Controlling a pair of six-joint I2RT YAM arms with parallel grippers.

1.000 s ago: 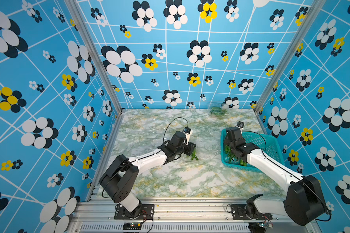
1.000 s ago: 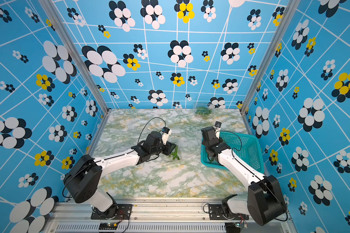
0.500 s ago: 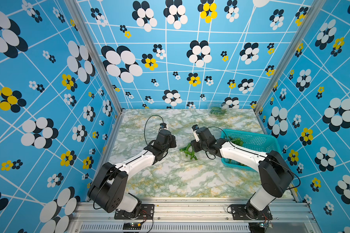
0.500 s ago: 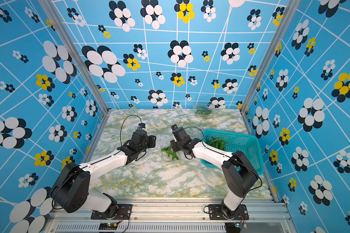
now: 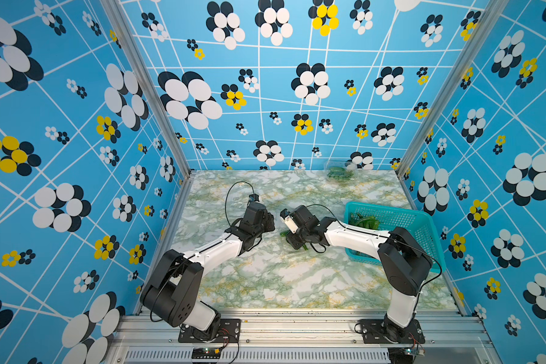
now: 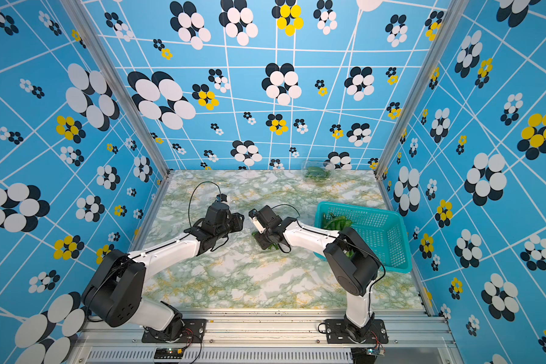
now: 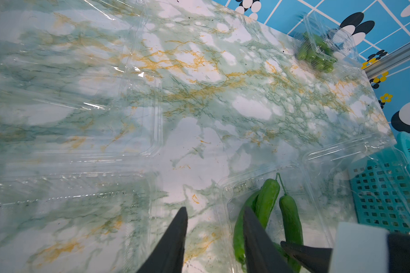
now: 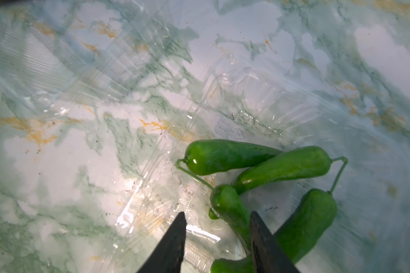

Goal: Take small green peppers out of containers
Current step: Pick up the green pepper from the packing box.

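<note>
Several peppers just at one o'clock off the parted, empty right fingers, long axes roughly two-to-eight; left fingers parted too, holding nothing, slightly farther.

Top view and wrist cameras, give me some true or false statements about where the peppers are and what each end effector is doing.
1. The teal basket holds green peppers. True.
2. The container by the back wall is empty. False: a pepper bunch shows inside it.
3. The left end effector grips a pepper. False: its jaws are open with nothing between them.
4. The right end effector is above loose peppers in an open container. True.
</note>
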